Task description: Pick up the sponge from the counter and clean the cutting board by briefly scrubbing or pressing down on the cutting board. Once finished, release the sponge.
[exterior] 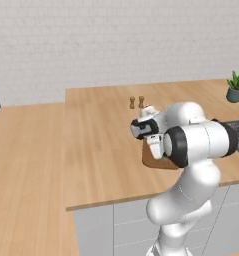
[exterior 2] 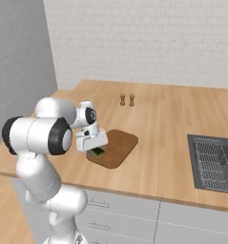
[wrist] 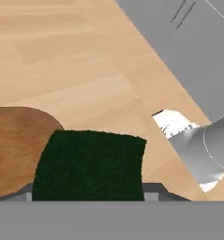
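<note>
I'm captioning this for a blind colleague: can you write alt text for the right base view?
The gripper holds the green sponge at the near left corner of the cutting board on the counter. Two brown shakers stand behind it; a sink lies right.

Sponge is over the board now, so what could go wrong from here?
The sponge sits at the near corner of the cutting board, and the hand view shows part of it overhanging onto the counter. Pressing here may scrub counter rather than board, or tip the corner. The end effector finger tips are hidden by the sponge, so grip security is hard to judge; it may slip while scrubbing.
</note>
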Motion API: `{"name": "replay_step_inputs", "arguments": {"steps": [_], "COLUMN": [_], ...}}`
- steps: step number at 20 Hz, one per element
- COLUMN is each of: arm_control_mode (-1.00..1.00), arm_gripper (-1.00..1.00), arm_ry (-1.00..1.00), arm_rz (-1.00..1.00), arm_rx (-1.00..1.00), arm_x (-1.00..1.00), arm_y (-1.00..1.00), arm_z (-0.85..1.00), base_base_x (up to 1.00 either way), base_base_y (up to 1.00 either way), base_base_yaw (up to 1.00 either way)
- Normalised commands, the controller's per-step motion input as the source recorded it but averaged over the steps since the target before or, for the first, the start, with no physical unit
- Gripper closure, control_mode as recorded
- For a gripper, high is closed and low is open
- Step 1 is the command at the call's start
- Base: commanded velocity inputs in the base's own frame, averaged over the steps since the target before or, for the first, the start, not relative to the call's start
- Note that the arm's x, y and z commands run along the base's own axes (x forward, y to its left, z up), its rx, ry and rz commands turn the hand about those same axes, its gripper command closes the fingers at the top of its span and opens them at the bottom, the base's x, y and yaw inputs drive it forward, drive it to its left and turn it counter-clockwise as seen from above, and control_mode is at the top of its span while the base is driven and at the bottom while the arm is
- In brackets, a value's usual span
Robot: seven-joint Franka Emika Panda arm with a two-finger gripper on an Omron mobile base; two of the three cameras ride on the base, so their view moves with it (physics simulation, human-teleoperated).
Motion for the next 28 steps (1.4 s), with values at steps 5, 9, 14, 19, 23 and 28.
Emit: {"name": "replay_step_inputs", "arguments": {"steps": [5,9,14,19,23,28], "arm_control_mode": [-1.0,-1.0,-1.0,-1.0,-1.0,-1.0], "arm_gripper": [1.0,1.0,1.0,1.0,1.0,1.0], "arm_ry": [-0.52,-0.11,-0.08,-0.16,-0.17,-0.07], "arm_rz": [0.0,0.0,0.0,0.0,0.0,0.0], "arm_rx": [0.08,0.28,0.27,0.19,0.22,0.27], "arm_x": [0.04,0.49,0.17,0.19,0.02,0.03], "arm_y": [-0.57,-0.36,-0.2,0.13,0.06,0.0], "arm_z": [0.08,0.15,0.09,-0.04,-0.39,-0.56], "base_base_x": [0.0,0.0,0.0,0.0,0.0,0.0], "base_base_y": [0.0,0.0,0.0,0.0,0.0,0.0], "base_base_yaw": [0.0,0.0,0.0,0.0,0.0,0.0]}}
